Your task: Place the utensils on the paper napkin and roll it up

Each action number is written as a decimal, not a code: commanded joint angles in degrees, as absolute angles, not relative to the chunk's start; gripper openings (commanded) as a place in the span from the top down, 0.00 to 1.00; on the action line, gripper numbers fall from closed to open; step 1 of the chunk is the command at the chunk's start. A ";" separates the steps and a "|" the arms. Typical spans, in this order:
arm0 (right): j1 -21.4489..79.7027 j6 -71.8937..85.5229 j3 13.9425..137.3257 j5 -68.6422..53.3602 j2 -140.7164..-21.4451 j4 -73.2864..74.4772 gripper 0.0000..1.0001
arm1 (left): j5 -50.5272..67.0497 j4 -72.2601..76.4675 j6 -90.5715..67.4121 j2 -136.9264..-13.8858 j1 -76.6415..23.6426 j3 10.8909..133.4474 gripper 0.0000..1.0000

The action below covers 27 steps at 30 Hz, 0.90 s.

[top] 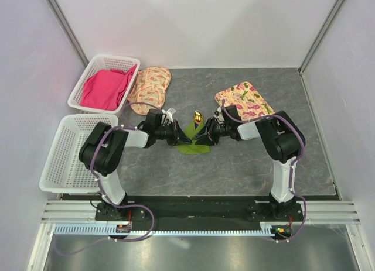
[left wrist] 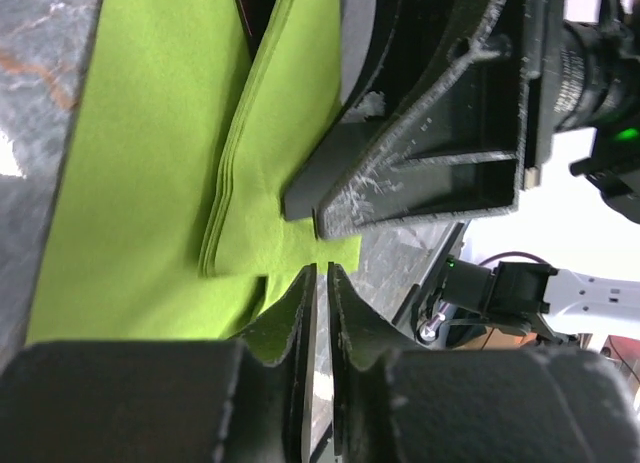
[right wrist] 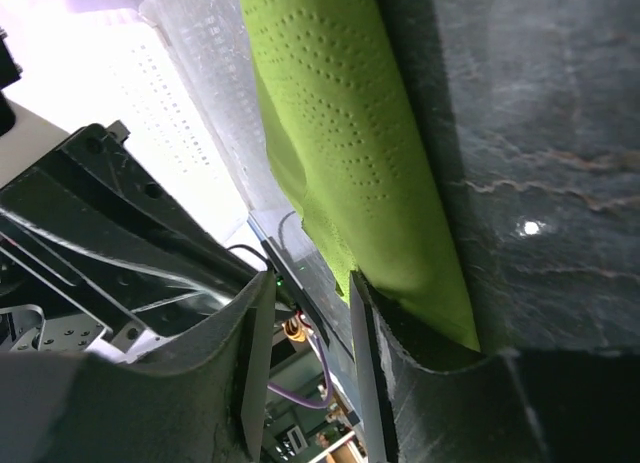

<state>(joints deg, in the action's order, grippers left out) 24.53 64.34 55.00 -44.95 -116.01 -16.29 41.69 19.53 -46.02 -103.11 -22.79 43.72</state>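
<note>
— At the far left of the bench [top: 234, 165], what do you see?
— Two white baskets. The nearer basket [top: 50, 165] sits at the left edge, and the farther basket [top: 96, 61] holds a pink cloth [top: 105, 88]. Just to the right of it lies a floral mat [top: 149, 89].
— And the left pincer [top: 179, 136]?
— It is low over the middle of the bench, at the left side of the paper napkin [top: 190, 145]. In its own wrist view the two fingers [left wrist: 290, 313] stand almost together, with only a thin slit between them. The napkin's corner ends just at their tips (I see no paper inside the slit).
— Where exactly is the napkin?
— It lies on the bench between both pincers, folded over itself. Several layer edges show in the left wrist view. Just beyond its far edge is the utensil with the gold end [top: 198, 116].
— Then the right pincer [top: 204, 137]?
— It is at the napkin's right side, close to the tips of the left one. Its fingers [right wrist: 255, 353] are clearly apart, with nothing between them, and the green paper rests along one finger.
— And farther right?
— A second floral mat [top: 243, 100], well apart from the napkin.
</note>
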 commanded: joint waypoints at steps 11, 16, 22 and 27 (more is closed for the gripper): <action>24.26 62.41 54.32 -46.76 -109.52 -19.00 0.59 | 35.25 9.49 -38.59 -110.13 -23.64 50.27 0.98; 23.99 53.63 54.14 -45.80 -104.86 -12.67 0.62 | 34.98 8.44 -36.74 -109.86 -23.64 50.89 0.98; 23.91 46.50 53.53 -43.60 -107.30 -9.58 0.87 | 35.33 7.74 -34.63 -110.21 -23.64 52.91 0.98; 24.08 46.67 52.21 -43.77 -109.68 -13.27 1.00 | 35.77 7.38 -34.02 -110.39 -23.64 53.35 0.98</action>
